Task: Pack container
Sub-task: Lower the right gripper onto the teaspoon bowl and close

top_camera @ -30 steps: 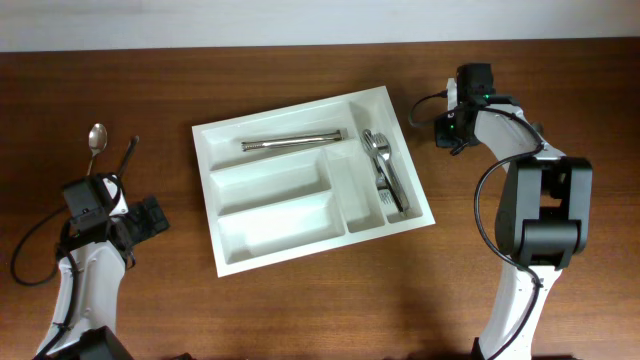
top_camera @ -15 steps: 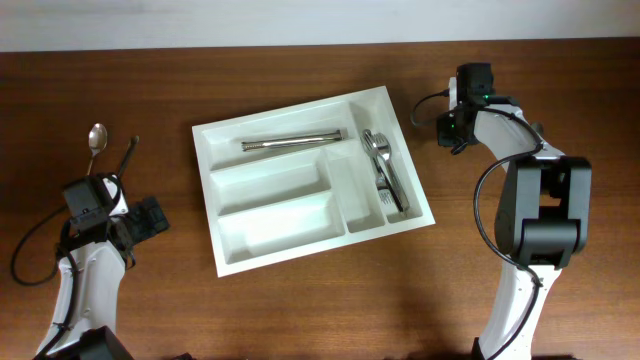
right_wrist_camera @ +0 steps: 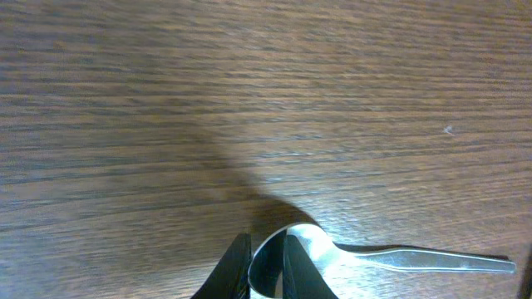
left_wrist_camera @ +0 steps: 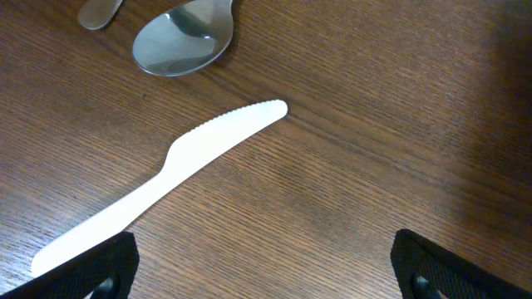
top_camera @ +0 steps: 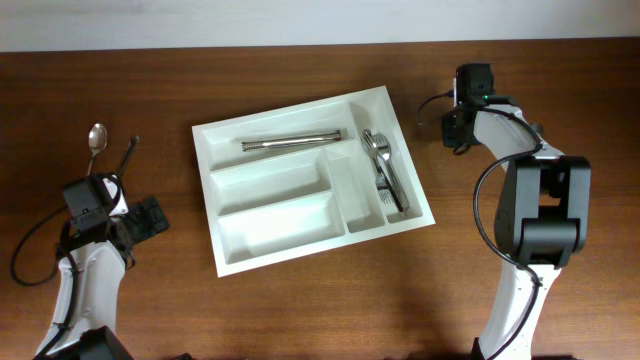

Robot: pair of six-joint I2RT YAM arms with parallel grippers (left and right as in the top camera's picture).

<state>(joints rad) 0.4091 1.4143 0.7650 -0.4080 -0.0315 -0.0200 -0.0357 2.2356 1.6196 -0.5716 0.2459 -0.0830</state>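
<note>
The white container (top_camera: pixel 272 221) lies in the middle of the table. It holds a metal utensil (top_camera: pixel 292 143) in its top long slot and forks (top_camera: pixel 386 172) in its right slot. My right gripper (top_camera: pixel 458 128) is to the right of the container, low over the table. In the right wrist view its fingers (right_wrist_camera: pixel 293 270) are pinched on the bowl rim of a metal spoon (right_wrist_camera: pixel 416 259), whose handle points right. My left gripper (top_camera: pixel 150 218) hovers at the table's left with its jaws wide apart (left_wrist_camera: pixel 266 270) and nothing between them. A white plastic knife (left_wrist_camera: pixel 166 178) lies just ahead of it.
A second metal spoon (top_camera: pixel 96 140) lies at the far left, its bowl (left_wrist_camera: pixel 183 41) showing beyond the plastic knife. Another metal utensil lies beside it. The wooden table edge meets a pale wall at the top of the overhead view.
The right gripper's fingers have drawn in onto the spoon bowl. The left arm and the container have not moved.
</note>
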